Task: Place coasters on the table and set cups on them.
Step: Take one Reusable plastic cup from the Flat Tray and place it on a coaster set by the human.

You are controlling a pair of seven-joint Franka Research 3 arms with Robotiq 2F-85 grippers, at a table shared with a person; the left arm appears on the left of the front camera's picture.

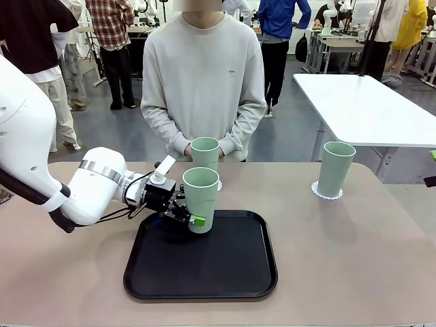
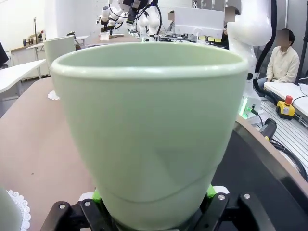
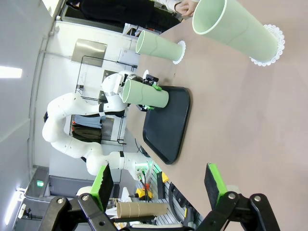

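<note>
We are clamping our left gripper (image 1: pixel 185 216) on the lower wall of a mint-green cup (image 1: pixel 200 198) standing on the black tray (image 1: pixel 201 268). Our right gripper (image 3: pixel 159 183) is hanging open and empty. Two cups are sitting on doilies already: one far, before the person (image 1: pixel 205 152), one at the right (image 1: pixel 335 169). We judge one cup left. The beige table (image 1: pixel 354 259) is lying in a busy room.
</note>
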